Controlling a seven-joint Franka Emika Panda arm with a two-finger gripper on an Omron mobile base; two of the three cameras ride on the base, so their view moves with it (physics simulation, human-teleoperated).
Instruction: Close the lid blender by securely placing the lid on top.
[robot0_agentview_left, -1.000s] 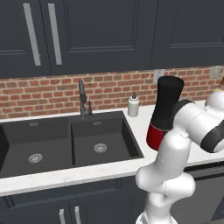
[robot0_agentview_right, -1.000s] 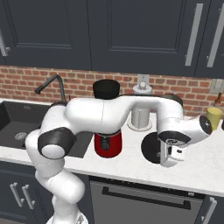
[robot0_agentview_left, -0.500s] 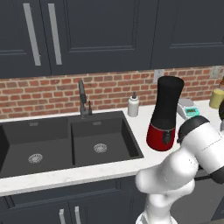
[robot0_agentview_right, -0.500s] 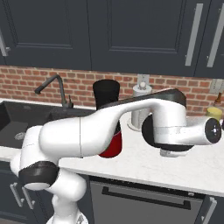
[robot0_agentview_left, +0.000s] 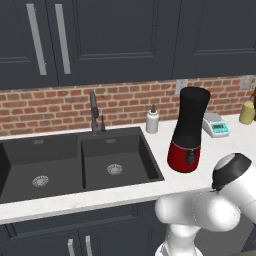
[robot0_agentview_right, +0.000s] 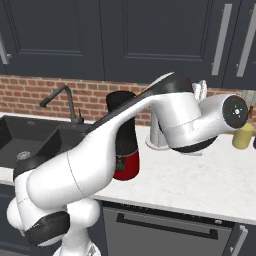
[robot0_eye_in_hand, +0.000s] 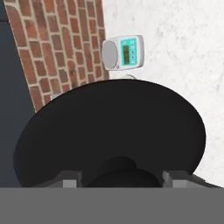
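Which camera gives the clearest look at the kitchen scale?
The hand view: the kitchen scale shows whole from above, grey platter and teal display, near the brick wall. The left base view shows it small, just to the right of the blender. In the right base view I can't pick it out.

A double black sink (robot0_agentview_left: 75, 165) with a dark faucet (robot0_agentview_left: 93, 112) sits beside a white soap bottle (robot0_agentview_left: 152, 120); a grey-and-teal scale (robot0_eye_in_hand: 123, 53) rests by the brick wall (robot0_agentview_left: 120, 100).

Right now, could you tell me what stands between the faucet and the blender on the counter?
In the left base view, a white soap bottle stands between the faucet and the blender, near the brick wall.
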